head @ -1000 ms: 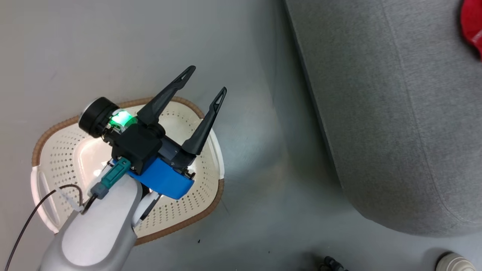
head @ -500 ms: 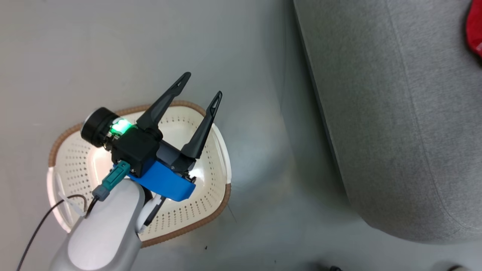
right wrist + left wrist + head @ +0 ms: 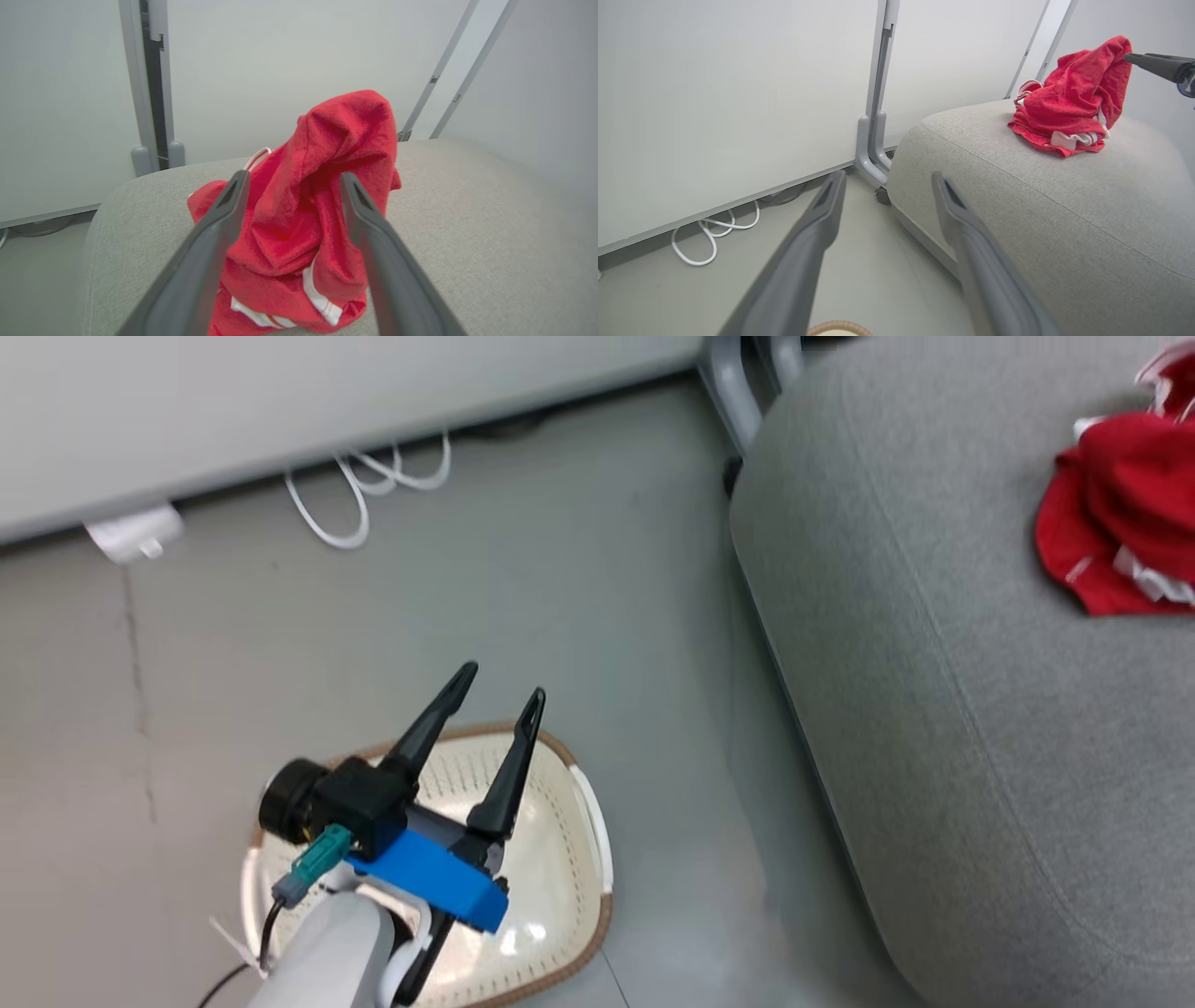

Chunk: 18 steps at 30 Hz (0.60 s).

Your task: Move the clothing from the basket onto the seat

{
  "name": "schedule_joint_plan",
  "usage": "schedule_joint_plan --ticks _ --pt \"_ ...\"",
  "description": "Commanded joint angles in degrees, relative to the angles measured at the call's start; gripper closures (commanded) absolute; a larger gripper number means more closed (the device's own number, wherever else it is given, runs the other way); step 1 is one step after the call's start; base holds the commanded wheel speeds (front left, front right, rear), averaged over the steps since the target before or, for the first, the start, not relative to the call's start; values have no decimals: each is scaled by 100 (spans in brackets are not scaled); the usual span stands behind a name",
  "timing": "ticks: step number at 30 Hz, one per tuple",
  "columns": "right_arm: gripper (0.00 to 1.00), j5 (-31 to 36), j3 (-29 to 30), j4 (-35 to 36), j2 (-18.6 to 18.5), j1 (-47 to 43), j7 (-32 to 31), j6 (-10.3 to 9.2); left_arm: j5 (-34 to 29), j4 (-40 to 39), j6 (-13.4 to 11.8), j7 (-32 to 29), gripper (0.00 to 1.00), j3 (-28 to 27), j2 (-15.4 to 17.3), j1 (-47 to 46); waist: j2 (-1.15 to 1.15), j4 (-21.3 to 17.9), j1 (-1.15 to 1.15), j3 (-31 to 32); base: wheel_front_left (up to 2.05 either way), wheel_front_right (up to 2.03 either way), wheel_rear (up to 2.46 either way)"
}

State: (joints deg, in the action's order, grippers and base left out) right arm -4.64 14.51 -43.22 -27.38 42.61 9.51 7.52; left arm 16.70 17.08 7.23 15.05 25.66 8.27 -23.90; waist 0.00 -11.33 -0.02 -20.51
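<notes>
Jaws on both grippers stand spread wide, and neither is clamped on anything. At the lower left of the head view the left gripper (image 3: 502, 681) hangs empty above the basket (image 3: 560, 859), touching nothing.

The right gripper (image 3: 294, 175) hovers at the clothing (image 3: 299, 219). In its own wrist view the red heap rises to a peak at the frame's centre, between the two fingers. In the left wrist view one dark finger of that gripper comes in from the upper right edge, with its tip right at the peak. Whether the tip touches the cloth I cannot tell.

The clothing lies on the seat (image 3: 934, 728), at the upper right of the head view, with white trim showing along its lower side.

The right edge of the head view cuts off part of the heap, and that view is slightly blurred. The left arm covers the basket's lower left, and the bottom edge cuts its rim; the inside that shows is cream plastic with glare. In the left wrist view the right gripper's body lies past the frame edge. A white cable (image 3: 364, 513) loops on the floor (image 3: 560, 569) at the upper left.
</notes>
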Motion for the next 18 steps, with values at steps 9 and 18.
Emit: schedule_joint_plan --ticks 9,18 --pt "0 16 -532 1962 763 -2100 -637 -8 41 153 23 18 0 -506 -214 962 0 607 2 1377 0 0 0" --pt "0 257 -691 3562 1452 -3472 -1257 -6 -24 65 26 19 0 -883 -291 1570 0 909 2 1730 0 0 0"
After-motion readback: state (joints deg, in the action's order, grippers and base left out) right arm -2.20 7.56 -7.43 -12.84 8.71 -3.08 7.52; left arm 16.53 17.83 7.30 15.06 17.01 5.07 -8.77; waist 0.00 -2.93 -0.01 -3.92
